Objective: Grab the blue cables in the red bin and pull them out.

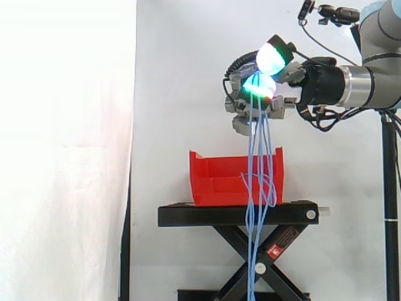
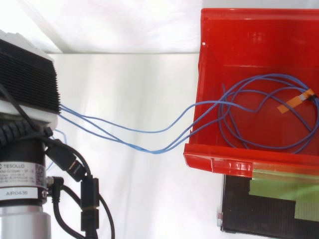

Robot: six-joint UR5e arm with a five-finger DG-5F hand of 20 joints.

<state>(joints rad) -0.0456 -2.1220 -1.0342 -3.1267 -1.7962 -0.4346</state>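
My hand hangs high above the red bin, its fingers curled round a bundle of thin blue cables. Its fingertips glow white and green. From the grip the strands drop straight down, cross the bin's front right part and trail below the black stand. From above, the hand's black body is at the left. The blue cables run from it over the red bin's front rim into a loose coil inside. Orange tape binds the coil.
The bin sits on a black scissor-lift stand with a green tape strip on its top. A white curtain hangs behind. A thin dark pole stands at the right edge under the arm.
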